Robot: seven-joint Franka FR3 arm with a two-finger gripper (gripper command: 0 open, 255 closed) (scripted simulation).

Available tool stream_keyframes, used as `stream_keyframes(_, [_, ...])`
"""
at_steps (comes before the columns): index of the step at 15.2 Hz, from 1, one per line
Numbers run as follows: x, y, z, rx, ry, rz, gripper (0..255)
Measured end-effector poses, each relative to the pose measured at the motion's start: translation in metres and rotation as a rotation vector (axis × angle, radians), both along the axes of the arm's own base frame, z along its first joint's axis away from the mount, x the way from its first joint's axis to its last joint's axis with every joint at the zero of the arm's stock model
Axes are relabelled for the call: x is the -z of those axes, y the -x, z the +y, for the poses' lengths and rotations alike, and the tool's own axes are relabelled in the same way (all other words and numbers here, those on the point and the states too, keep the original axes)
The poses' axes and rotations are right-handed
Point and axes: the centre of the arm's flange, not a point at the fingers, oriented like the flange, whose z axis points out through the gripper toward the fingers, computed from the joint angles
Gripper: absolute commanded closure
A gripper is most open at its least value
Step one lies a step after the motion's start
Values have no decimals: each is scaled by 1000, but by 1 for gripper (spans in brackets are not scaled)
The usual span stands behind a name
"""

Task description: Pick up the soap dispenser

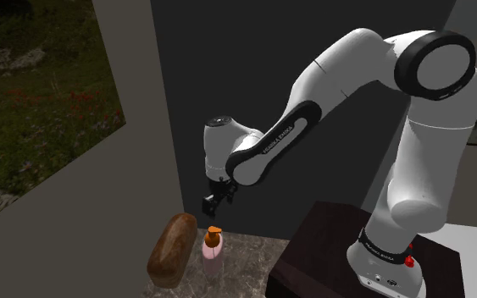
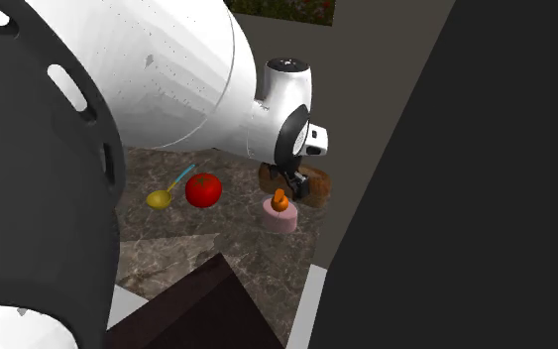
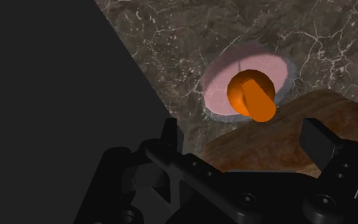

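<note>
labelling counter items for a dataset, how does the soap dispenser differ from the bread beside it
The soap dispenser is pink with an orange pump; the bread is plain brown. The soap dispenser stands upright; the bread lies lengthwise. The bread is bulkier than the soap dispenser. Both rest side by side on the marble counter.

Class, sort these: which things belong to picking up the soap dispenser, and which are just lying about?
Belongs to the job:
pink soap dispenser
open gripper above it

Just lying about:
brown loaf beside the dispenser
red tomato
yellow spoon
</note>
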Motion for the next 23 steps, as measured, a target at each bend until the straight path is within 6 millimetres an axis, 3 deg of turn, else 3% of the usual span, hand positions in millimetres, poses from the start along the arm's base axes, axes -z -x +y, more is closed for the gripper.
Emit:
stream_keyframes(6, [60, -26, 38, 6, 2, 23, 0])
stream_keyframes(14, [103, -29, 40, 7, 3, 25, 0])
stream_keyframes(15, [104, -29, 39, 7, 3, 25, 255])
stream_keyframes(23, [100, -31, 40, 8, -3, 8, 255])
